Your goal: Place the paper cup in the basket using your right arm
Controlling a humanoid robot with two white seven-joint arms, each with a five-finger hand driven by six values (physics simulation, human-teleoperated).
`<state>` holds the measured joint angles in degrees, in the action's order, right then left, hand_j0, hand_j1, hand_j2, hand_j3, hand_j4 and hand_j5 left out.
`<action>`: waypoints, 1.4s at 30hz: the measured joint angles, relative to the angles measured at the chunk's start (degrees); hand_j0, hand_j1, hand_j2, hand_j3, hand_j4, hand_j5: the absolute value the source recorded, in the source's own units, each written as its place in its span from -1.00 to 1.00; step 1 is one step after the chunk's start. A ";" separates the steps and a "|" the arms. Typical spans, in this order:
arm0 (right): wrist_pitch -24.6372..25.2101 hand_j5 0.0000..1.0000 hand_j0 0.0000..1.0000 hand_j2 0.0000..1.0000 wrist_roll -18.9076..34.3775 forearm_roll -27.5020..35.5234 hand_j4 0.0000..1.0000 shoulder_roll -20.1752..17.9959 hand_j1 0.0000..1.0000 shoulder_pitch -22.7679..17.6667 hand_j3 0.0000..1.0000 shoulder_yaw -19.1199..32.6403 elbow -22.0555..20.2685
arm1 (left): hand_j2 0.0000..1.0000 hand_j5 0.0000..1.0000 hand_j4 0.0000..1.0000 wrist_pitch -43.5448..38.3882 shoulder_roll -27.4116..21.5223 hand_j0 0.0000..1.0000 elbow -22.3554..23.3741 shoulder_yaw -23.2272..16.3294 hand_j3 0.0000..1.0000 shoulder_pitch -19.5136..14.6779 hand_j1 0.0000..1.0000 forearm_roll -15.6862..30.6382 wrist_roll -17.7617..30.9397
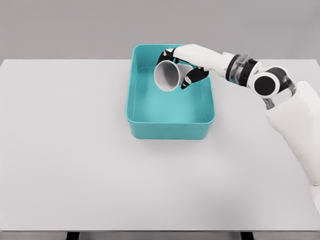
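I had the right hand (186,64) curled around the paper cup (167,75), holding it tilted, mouth toward camera, over the teal basket (170,127) on the table (75,165). Couldn't make out any writing.

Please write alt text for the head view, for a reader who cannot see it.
The right hand holds a tilted white paper cup over the teal rectangular plastic basket, which sits on a white table. The left arm is out of view.
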<state>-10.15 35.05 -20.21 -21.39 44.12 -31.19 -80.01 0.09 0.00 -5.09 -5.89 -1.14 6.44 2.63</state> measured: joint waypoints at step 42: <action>0.60 1.00 1.00 1.00 -0.03 34.70 1.00 -13.64 1.00 -40.08 1.00 32.19 -20.10 | 1.00 1.00 1.00 0.00 0.00 1.00 0.00 0.00 1.00 0.00 1.00 -0.02 0.00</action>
<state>-9.55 35.02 14.49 -35.02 4.04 1.01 -100.11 0.09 0.00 -5.10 -5.89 -1.14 6.43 2.63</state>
